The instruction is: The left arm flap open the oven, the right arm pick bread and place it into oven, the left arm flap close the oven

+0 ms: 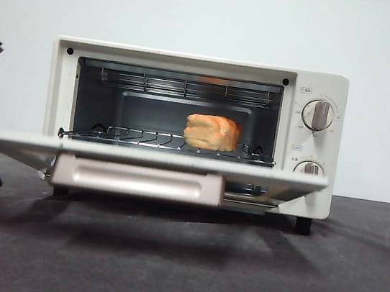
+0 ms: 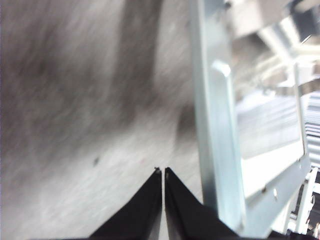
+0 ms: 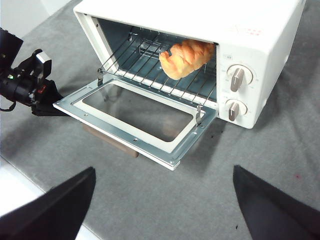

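oven door (image 1: pixel 142 157) hung flat open at the front, bread (image 1: pixel 212 132) resting inside on the wire rack (image 1: pixel 145 139).

nearest the front camera was the door's beige handle (image 1: pixel 138 179), facing out over the grey table (image 1: pixel 178 267). the oven (image 3: pixel 210 30) stood toward the back of the table, and the bread sat at the rack's right end, beside the wall that carries the two knobs (image 1: pixel 318 115). my left gripper (image 2: pixel 163 172) had its jaws pressed together, holding nothing, low beside the door's left edge; i could not tell whether it touched the door. my right gripper (image 3: pixel 162 187) was spread wide and empty, raised in front of the oven, well apart from it.
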Action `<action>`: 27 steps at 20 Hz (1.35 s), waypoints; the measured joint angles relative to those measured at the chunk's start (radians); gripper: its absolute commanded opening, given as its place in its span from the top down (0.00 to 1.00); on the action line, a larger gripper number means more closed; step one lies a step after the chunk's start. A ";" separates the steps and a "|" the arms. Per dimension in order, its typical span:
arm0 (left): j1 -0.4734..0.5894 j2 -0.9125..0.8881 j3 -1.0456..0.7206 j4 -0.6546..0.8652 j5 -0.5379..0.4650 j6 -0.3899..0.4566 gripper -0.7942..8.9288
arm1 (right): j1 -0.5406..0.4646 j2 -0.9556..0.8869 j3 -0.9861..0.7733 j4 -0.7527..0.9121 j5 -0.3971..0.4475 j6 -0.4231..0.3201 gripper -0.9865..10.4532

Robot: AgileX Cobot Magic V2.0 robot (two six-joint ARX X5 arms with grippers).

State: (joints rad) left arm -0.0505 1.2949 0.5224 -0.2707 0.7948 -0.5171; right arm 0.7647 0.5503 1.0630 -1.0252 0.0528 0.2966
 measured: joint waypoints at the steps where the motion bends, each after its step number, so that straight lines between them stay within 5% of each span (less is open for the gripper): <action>1: 0.000 0.000 0.012 0.000 0.002 -0.005 0.90 | 0.000 0.000 0.000 0.003 0.000 0.000 0.53; 12: -0.005 -0.002 0.195 0.091 0.005 -0.049 0.90 | 0.000 0.000 0.000 0.050 0.000 0.008 0.53; 22: -0.006 -0.008 0.209 0.437 -0.058 -0.198 0.90 | 0.000 0.000 0.000 0.098 0.004 0.008 0.53; 27: -0.009 -0.007 0.208 0.465 -0.044 -0.275 0.90 | 0.000 0.000 0.000 0.098 0.004 0.008 0.53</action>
State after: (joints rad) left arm -0.0593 1.2877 0.7300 0.1944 0.7506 -0.7921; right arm 0.7647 0.5503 1.0630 -0.9276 0.0570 0.3042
